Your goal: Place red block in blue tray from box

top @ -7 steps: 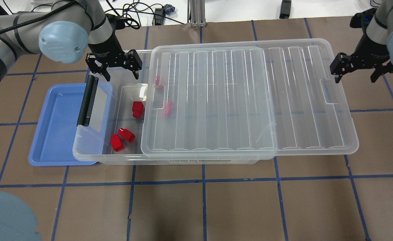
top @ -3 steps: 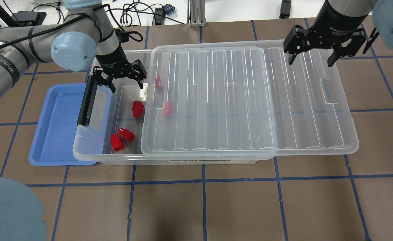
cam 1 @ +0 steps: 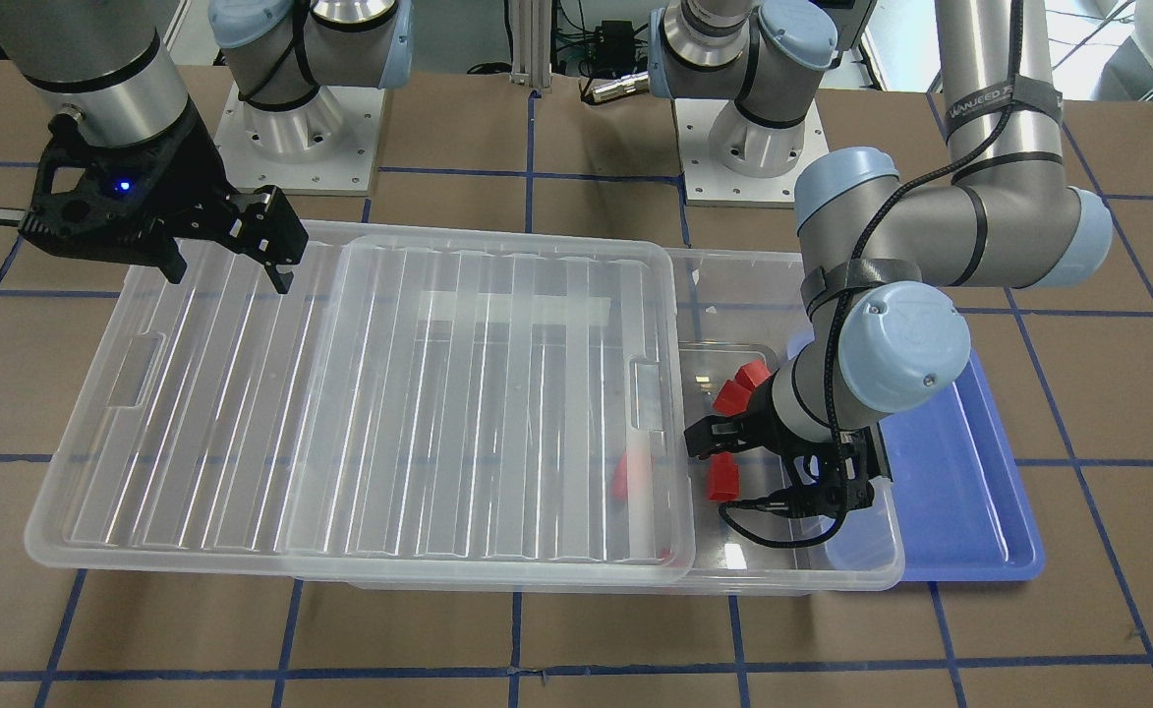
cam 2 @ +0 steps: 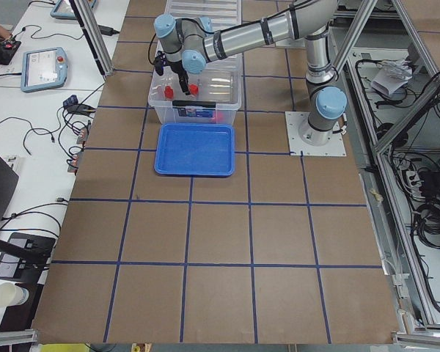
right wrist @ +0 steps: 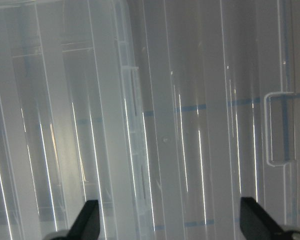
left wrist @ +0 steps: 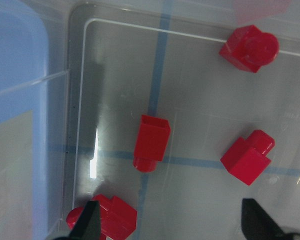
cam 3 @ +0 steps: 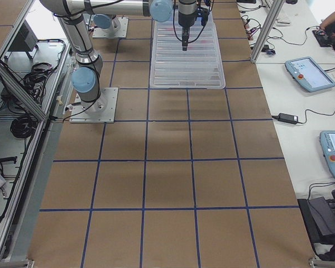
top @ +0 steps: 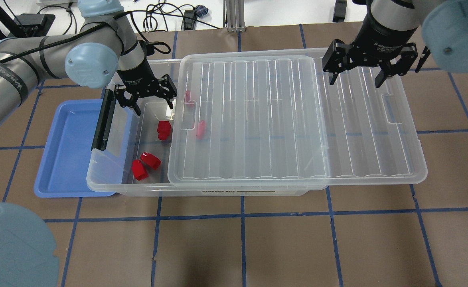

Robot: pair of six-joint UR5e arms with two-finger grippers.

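Inside box (top: 218,190), at its open left end, red block (top: 163,130) lies just nearer than left hand (top: 152,104), spread wide, empty; right hand (top: 354,81) released over lid (top: 257,119).

brown taped table (top: 297,247), box (top: 110,185), blue tray (top: 68,151)

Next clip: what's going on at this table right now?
The lid of the clear box sits slid toward the robot's right, leaving one end uncovered. The left gripper hangs open over that opening, just above several red blocks on the box floor, holding nothing. The right gripper is open above the lid's far end, also holding nothing. The blue tray sits at the box's open end, partly under it, with no block in it yet.
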